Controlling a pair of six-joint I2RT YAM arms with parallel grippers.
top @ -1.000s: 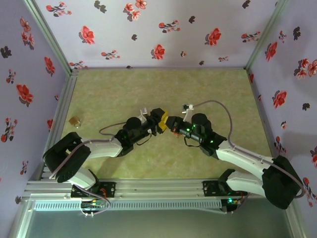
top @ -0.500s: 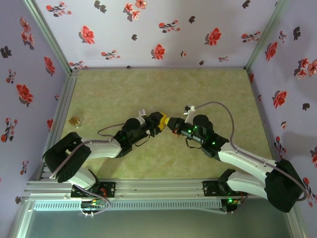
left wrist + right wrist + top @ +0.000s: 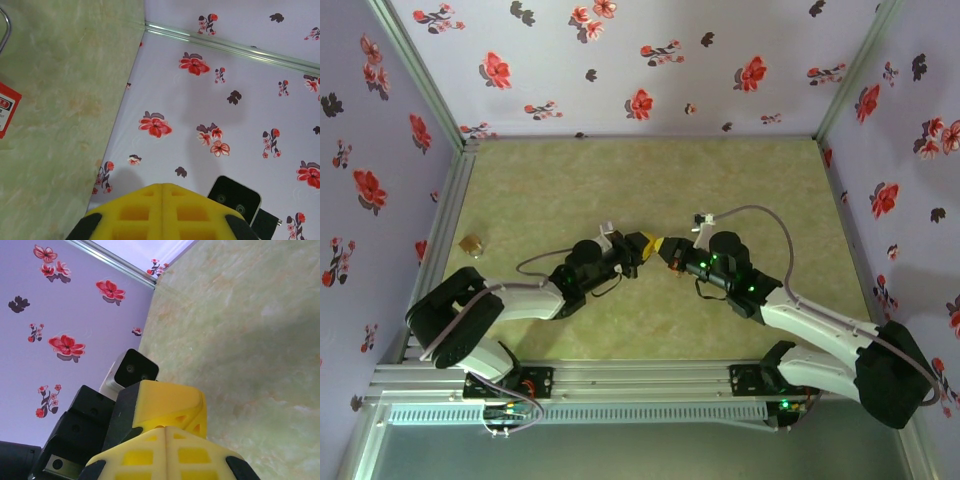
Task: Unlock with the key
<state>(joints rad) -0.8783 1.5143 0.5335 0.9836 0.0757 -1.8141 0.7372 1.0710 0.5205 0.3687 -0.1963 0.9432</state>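
left gripper [image 3: 162, 195]: one, its two yellow fingers pressed flat together along a thin seam, nothing to be seen between them. From above [image 3: 645, 246] it points right, nose to nose with its partner.
right gripper [image 3: 166, 435]: one, closed the same way, with nothing visible in the pinch. From above [image 3: 669, 252] it points left.
meeting point: in the right wrist view, one yellow finger [image 3: 172, 402] of the left gripper sits right against the right gripper's tips. I cannot tell whether they actually touch.
padlock [image 3: 7, 107]: one. Its squarish red body with a white label is cut off by the left edge of the left wrist view. It lies on the table, off to the side of the yellow fingers and in neither gripper.
silver curve [image 3: 4, 25]: one thin bent piece of metal in the top corner above the red body. I cannot tell whether it is joined to the body.
wrist cameras: two, each seen from the other wrist, the right one [image 3: 234, 197] and the left one [image 3: 135, 369].
arms: two, the left arm [image 3: 520, 298] and the right arm [image 3: 815, 322], both reaching in towards the middle.
table [image 3: 620, 185]: one, pale green and marbled.
brass-coloured object [image 3: 471, 243]: one, by the table's left edge and well apart from the grippers. It is too small to name.
walls [image 3: 620, 60]: three, lilac with red flowers.
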